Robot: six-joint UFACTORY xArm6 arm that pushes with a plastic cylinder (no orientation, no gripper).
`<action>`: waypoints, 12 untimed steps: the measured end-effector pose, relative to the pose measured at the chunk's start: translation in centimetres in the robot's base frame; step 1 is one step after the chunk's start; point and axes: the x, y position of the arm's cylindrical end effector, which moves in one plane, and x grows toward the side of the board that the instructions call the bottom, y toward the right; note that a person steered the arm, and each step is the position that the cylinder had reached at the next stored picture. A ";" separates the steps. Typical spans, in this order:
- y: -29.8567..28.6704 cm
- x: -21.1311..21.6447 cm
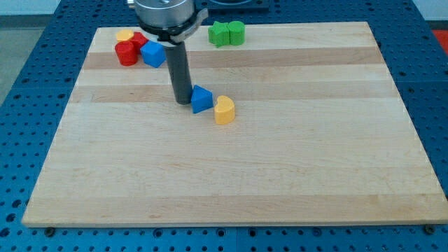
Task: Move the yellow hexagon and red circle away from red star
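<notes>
The yellow hexagon (124,34) lies near the board's top left corner. The red star (139,40) is just to its right, touching or nearly touching it. The red circle (127,54) sits right below both, against the star. A blue cube (152,54) rests against the star's right side. My tip (182,102) stands lower and to the right of this cluster, well apart from it. It is right beside the left side of a blue triangle (201,99).
A yellow heart (224,110) lies just right of and below the blue triangle. A green star (220,33) and a green circle (236,32) sit together at the top middle. The wooden board (280,175) lies on a blue perforated table.
</notes>
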 end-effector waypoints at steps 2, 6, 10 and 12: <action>-2.1 -1.6; -22.4 -10.8; -14.5 -20.5; -14.6 -19.2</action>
